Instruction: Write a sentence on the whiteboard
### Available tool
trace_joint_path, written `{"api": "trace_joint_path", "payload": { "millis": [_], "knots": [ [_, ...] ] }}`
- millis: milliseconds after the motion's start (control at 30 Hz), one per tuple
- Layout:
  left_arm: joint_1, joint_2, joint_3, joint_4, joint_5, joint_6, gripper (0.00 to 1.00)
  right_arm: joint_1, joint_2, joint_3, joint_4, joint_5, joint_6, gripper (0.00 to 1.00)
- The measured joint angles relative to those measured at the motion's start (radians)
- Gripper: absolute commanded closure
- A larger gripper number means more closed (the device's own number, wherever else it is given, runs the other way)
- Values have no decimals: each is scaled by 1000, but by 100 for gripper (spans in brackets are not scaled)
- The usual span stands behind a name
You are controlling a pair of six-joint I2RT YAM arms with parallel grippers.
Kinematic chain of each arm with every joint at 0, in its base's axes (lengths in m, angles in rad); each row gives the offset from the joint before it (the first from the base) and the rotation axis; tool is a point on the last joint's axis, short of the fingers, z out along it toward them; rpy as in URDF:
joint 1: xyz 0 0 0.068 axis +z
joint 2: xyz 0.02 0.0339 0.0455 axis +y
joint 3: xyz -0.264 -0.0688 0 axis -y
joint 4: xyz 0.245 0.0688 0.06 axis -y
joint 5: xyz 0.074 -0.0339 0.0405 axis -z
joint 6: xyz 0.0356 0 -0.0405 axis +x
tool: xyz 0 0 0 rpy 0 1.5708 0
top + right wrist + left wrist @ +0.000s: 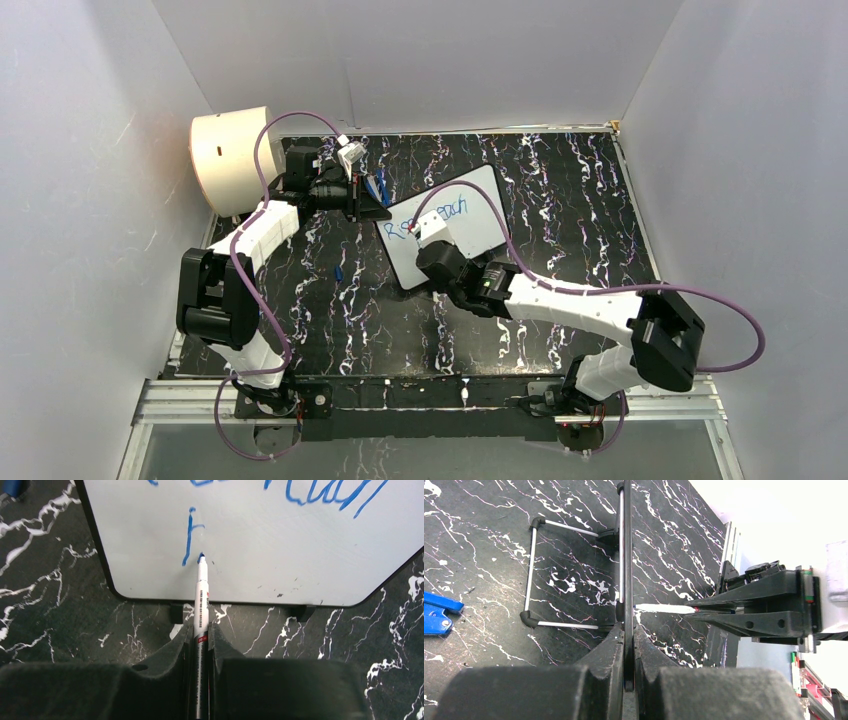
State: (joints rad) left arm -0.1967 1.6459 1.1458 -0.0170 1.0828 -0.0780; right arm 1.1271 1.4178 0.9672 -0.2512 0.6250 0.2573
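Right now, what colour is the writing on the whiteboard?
Blue writing, best in the right wrist view.

Found open counter (580, 200) right of whiteboard (478, 205), its left edge blocked by clamped left pincer (626, 630), face by right pincer (201, 630) gripping marker (201, 590), rear by wire stand (531, 570), far-left corner by cream drum (235, 160).

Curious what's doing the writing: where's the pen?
Right wrist view: the pen is clamped in the right gripper, tip on the whiteboard beside a blue stroke.
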Motion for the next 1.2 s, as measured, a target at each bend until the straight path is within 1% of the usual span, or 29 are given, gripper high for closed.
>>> {"api": "trace_joint_path", "payload": {
  "millis": [367,1200],
  "knots": [
    [0,0,0,0,0,0,100,-1,-18,0,72,5,-45,100],
    [0,0,0,0,0,0,100,-15,-3,0,98,11,-55,100]
  ]
}}
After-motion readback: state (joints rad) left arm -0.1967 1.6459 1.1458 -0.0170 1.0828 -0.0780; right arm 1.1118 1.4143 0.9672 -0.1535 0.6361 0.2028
